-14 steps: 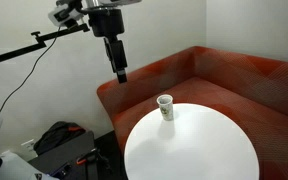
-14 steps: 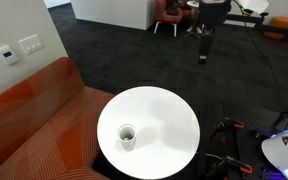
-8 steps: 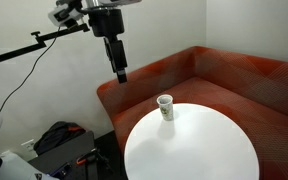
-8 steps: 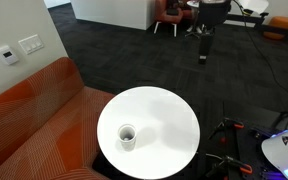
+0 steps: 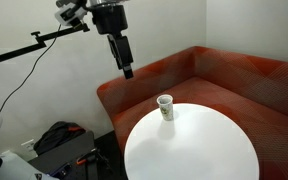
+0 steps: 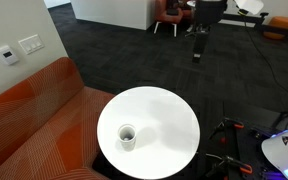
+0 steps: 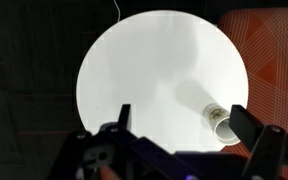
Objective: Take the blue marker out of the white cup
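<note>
The white cup (image 5: 165,106) stands upright near the edge of the round white table (image 5: 199,145), on the side by the orange sofa. It also shows in an exterior view (image 6: 127,137) and in the wrist view (image 7: 219,122). A dark shape sits inside its mouth; I cannot make out the blue marker. My gripper (image 5: 127,70) hangs high above and off to the side of the table, far from the cup. In the wrist view the two fingers (image 7: 184,120) are spread wide apart and hold nothing.
An orange-red sofa (image 5: 234,75) curves around the table. A camera boom (image 5: 34,45) reaches across the wall. A black bag (image 5: 59,140) lies on the floor. Dark carpet (image 6: 114,55) and distant chairs (image 6: 169,12) show behind.
The gripper has shifted slightly sideways, toward the table. The cup has not moved.
</note>
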Action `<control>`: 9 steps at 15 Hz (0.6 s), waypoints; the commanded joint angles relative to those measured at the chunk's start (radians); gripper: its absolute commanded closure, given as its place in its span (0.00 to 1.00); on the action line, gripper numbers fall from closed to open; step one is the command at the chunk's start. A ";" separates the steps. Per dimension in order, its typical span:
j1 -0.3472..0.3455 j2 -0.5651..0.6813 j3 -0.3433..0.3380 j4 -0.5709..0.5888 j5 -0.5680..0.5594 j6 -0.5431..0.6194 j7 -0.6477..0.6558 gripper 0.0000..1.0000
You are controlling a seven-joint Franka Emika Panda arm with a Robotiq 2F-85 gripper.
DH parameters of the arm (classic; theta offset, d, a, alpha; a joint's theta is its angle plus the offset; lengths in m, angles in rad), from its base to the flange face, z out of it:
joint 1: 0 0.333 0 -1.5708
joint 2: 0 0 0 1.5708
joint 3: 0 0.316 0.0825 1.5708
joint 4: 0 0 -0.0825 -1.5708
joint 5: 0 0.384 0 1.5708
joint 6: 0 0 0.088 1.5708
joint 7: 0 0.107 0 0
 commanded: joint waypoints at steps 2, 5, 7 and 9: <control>0.006 0.083 0.009 0.052 -0.007 0.119 0.020 0.00; 0.015 0.145 -0.006 0.069 0.042 0.248 -0.054 0.00; 0.015 0.187 -0.015 0.080 0.086 0.324 -0.124 0.00; 0.015 0.227 -0.029 0.092 0.182 0.384 -0.231 0.00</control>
